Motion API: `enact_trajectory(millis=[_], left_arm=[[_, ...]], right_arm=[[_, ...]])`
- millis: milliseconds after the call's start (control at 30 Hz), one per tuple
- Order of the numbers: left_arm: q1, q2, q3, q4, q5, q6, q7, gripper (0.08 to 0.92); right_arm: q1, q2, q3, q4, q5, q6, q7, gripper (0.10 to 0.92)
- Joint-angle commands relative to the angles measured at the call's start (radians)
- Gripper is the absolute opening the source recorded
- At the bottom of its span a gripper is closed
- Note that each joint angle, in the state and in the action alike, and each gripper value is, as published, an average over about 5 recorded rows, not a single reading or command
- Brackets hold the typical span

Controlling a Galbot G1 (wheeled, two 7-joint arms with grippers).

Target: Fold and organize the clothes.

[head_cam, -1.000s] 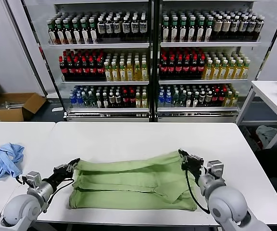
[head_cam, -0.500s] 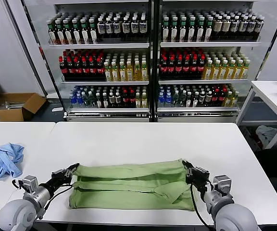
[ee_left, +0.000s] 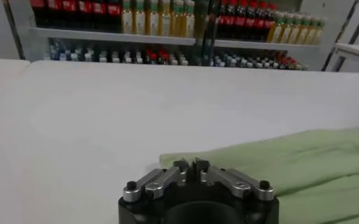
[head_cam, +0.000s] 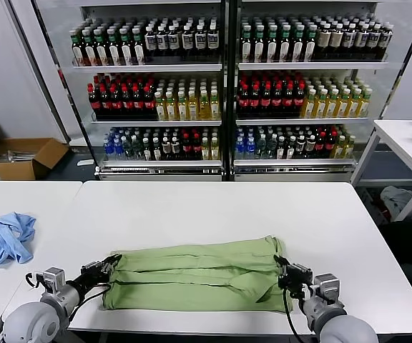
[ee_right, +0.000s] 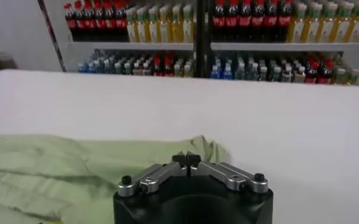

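Fold laid on counter (head_cam: 213,200); left tool (head_cam: 104,269) at shirt's (head_cam: 199,275) 9 o'clock edge, right tool (head_cam: 286,272) at 3 o'clock, both nearly clenched with grasp unclear; next, release and withdraw.

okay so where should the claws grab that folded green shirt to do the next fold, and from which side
Probably by its two short ends. The green shirt lies as a long flat band across the table, so the left claw could pinch the left end from outside and the right claw the right end, where the layered edges are reachable.
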Motion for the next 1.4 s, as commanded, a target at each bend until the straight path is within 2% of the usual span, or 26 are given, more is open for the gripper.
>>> enact_trajectory(millis=[33, 133, 233, 467, 600, 733, 833, 1033, 1400], left_arm=[[-0.023, -0.001, -0.035, -0.017, 0.014, -0.003, -0.082, 0.269], [-0.033, 0.004, -0.062, -0.046, -0.020, 0.002, -0.120, 0.355], [0.005, -0.008, -0.062, -0.097, -0.039, 0.006, -0.189, 0.442], [0.149, -0.142, 0.019, -0.246, 0.002, 0.018, -0.417, 0.641], [0.153, -0.202, 0.057, -0.241, 0.017, 0.016, -0.462, 0.758], [0.130, -0.224, 0.082, -0.222, 0.009, 0.025, -0.528, 0.816], [0.114, -0.227, 0.092, -0.212, -0.009, 0.032, -0.576, 0.822], [0.102, -0.224, 0.108, -0.190, -0.031, 0.044, -0.607, 0.798], [0.098, -0.233, 0.129, -0.199, -0.040, 0.050, -0.642, 0.490]], right_arm=[[-0.032, 0.001, 0.009, 0.012, -0.034, 0.002, -0.005, 0.172], [-0.038, 0.002, 0.018, 0.033, -0.034, 0.003, 0.004, 0.258], [-0.045, 0.007, 0.021, 0.044, -0.051, 0.004, 0.016, 0.345], [-0.047, 0.002, 0.021, 0.032, -0.094, 0.007, 0.040, 0.544], [-0.045, 0.004, 0.011, 0.050, -0.093, 0.006, 0.047, 0.665], [-0.048, 0.007, 0.010, 0.080, -0.090, 0.003, 0.055, 0.772], [-0.051, 0.006, 0.015, 0.099, -0.089, 0.001, 0.057, 0.814], [-0.052, 0.013, 0.016, 0.102, -0.090, 0.001, 0.060, 0.823], [-0.056, 0.021, 0.018, 0.100, -0.090, 0.002, 0.062, 0.823]])
